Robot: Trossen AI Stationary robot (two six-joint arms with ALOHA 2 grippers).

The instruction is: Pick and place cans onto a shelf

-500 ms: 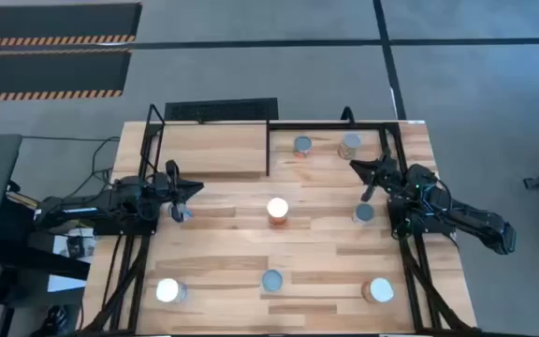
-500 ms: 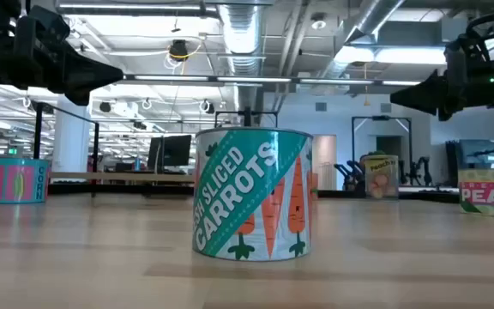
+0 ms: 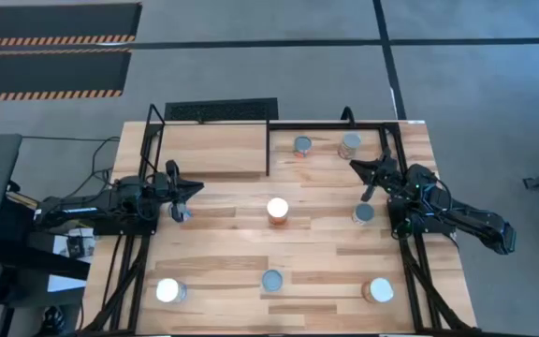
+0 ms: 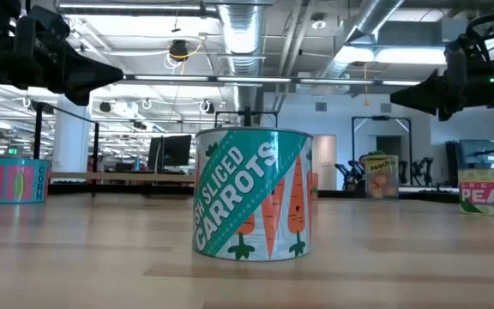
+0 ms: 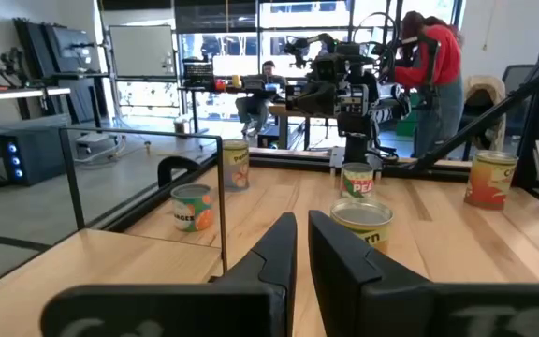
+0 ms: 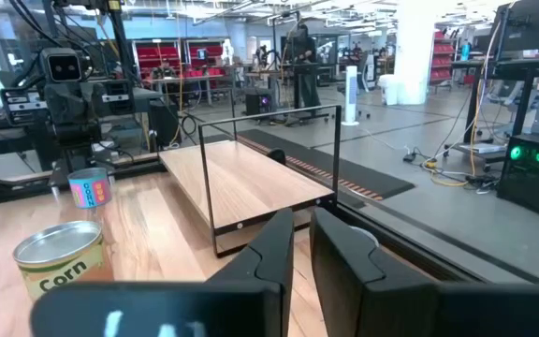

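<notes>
Left claw narrow, empty, well left of centre can; right claw narrow, empty, near table's right side.

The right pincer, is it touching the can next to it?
Apart. In the high view the right pincer points toward the table's middle, with bare wood between it and the grey-topped can.

Light: we see bright, even ceiling strips over the room.
Glare: two can tops wash out white from above.
Shadows: soft and short on the table.
Focus: we find the room behind hazy, and the near fingers blurred.
</notes>
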